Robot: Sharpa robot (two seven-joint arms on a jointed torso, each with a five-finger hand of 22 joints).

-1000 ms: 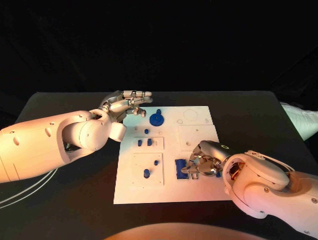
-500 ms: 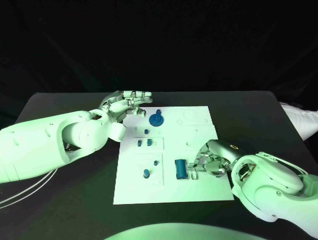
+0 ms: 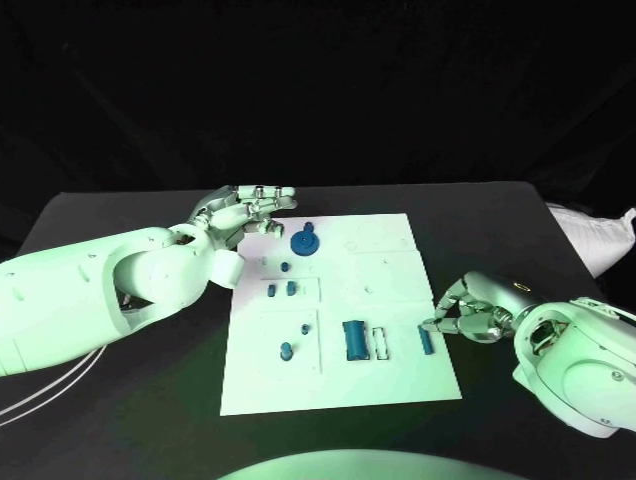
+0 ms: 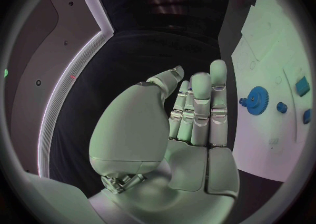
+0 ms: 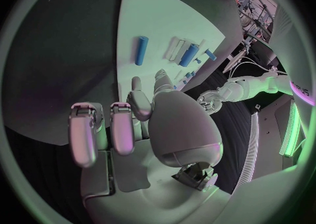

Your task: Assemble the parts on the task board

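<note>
The white task board [image 3: 340,380] sat mid-table. The right hand [image 3: 470,312] hung off its 3 o'clock edge, fingers loosely curled and holding nothing, just beside a small blue bar [image 3: 425,340]. A bigger blue block [image 3: 354,339] lay toward 6. The left hand [image 3: 246,207] hovered at the 11 o'clock corner near the blue gear [image 3: 307,242], fingers straight, empty.

Robotics lab or test cell, we judge. Black table [image 3: 145,420] stands against black backdrop all round. White task board [image 3: 340,385] carries small blue parts [image 3: 354,339] in neat cut-outs, like benchmark fixture. Coloured light washes whole scene. We see white cables [image 3: 30,395] trailing over table edge, white bag [image 3: 595,238] at far side.
</note>
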